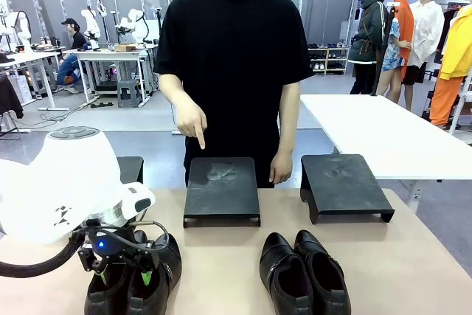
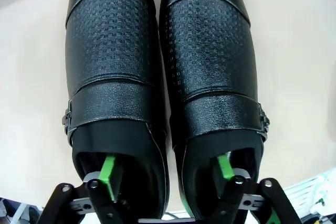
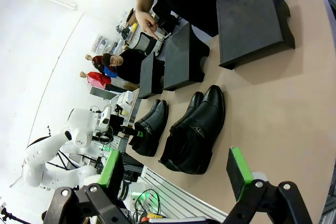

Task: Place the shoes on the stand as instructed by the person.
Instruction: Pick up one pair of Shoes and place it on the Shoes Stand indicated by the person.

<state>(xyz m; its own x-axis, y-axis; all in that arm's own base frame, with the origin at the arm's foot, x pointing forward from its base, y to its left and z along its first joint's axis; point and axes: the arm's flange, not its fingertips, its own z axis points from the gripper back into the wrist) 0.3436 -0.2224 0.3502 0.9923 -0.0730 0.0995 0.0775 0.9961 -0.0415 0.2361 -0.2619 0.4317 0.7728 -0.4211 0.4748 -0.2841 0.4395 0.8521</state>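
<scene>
Two pairs of glossy black shoes stand on the tan table. The left pair (image 1: 161, 257) (image 2: 157, 61) lies side by side under my left gripper (image 1: 125, 277) (image 2: 167, 170). That gripper is closing, with one green-padded finger down inside each shoe and both inner walls between them, untouched. The right pair (image 1: 304, 274) (image 3: 193, 129) stands free near the front edge. My right gripper (image 3: 175, 165) hangs open and empty above the table, to the side of that pair. The person (image 1: 232, 57) points an index finger (image 1: 199, 138) down at the middle stand (image 1: 221, 186).
A second black stand (image 1: 343, 182) sits to the right, and a third (image 1: 131, 169) is partly hidden behind my left arm. The person's other hand (image 1: 280, 169) rests at the table's far edge. A white table (image 1: 383, 130) stands beyond on the right.
</scene>
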